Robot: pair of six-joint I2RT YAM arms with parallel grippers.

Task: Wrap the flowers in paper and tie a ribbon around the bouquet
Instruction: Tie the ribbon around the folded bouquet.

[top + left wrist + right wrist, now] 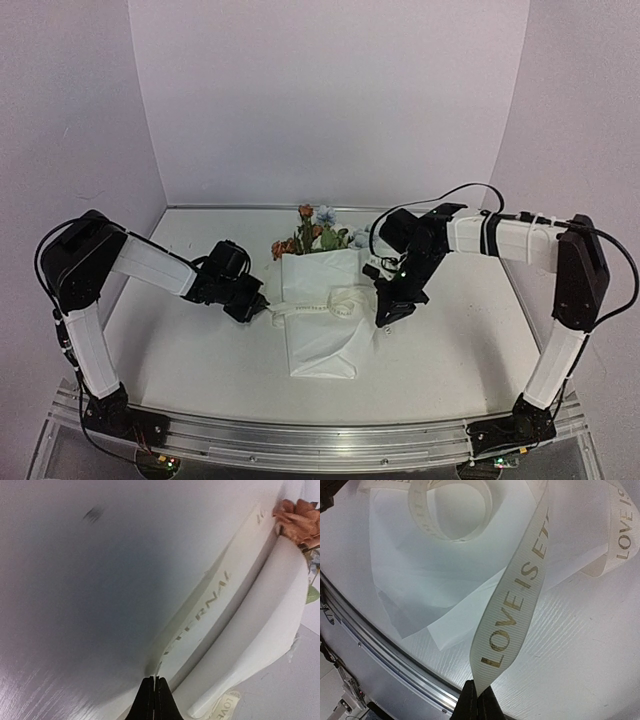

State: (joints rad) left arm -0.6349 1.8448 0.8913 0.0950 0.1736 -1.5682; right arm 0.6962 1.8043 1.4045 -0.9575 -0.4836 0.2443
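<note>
The bouquet lies in the middle of the table, with the white paper (320,330) folded around it and the orange and pale blue flowers (310,235) sticking out at the far end. A cream ribbon (315,305) with gold lettering crosses the paper and curls into a loop. My left gripper (255,312) is shut on the ribbon's left end, whose thin edge (210,605) runs out from the shut tips (155,680). My right gripper (385,320) is shut on the other end; the ribbon (515,595) rises from its tips (477,690) toward the paper (420,580).
The aluminium rail (320,440) runs along the near table edge and also shows in the right wrist view (380,640). White walls enclose the table at the back and both sides. An orange bloom (300,520) shows at the top right of the left wrist view.
</note>
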